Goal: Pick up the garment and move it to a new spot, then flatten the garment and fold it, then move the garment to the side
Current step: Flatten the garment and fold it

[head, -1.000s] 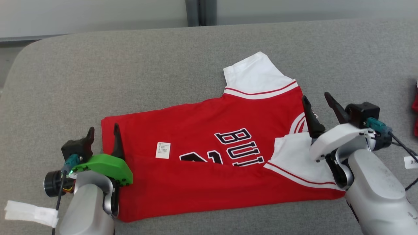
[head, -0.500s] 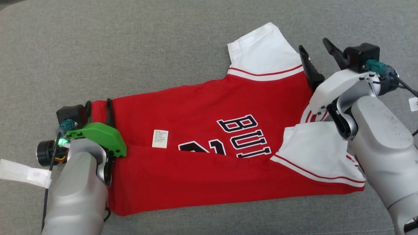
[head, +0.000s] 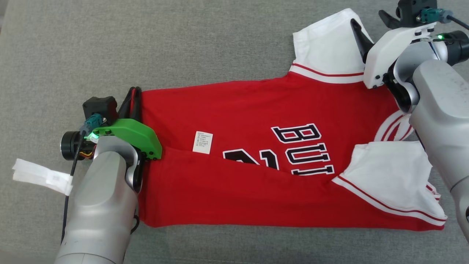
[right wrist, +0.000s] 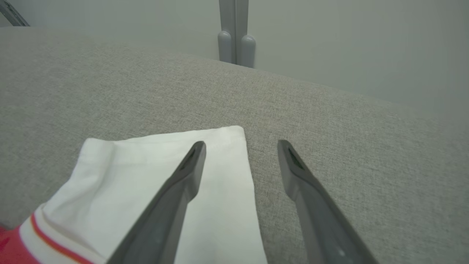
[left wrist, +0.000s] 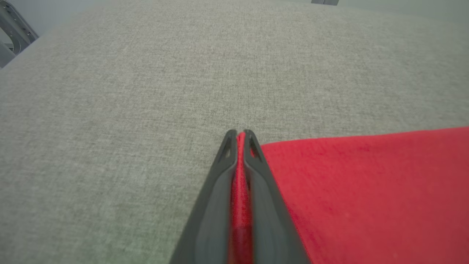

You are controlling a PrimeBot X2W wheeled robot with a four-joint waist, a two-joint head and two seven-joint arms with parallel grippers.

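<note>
The grey fabric surface is the largest thing, and it has wide bare room on the far side of the garment and on its left; on the near side there is a narrower bare strip. In the right wrist view the far edge of this surface is seen, with a pale wall and a grey post behind it. The garment, a red jersey, lies flat across the middle and right of the surface, its length going from left to right. A near flap of the red cloth is folded over and covers the bottom of the black letters. The left gripper is at the far left corner of the garment; its jaws are pressed together with red cloth pinched between them, which the left wrist view shows clearly. The right gripper is at the far white sleeve, jaws wide apart and holding nothing; in the right wrist view one finger is over the sleeve and the other over bare grey fabric beside the sleeve's edge. I cannot tell if they touch. The second white sleeve lies folded on the red cloth at the near right. A small white label sits on the red cloth near the fold line. A white tag is seen beside the left arm.
</note>
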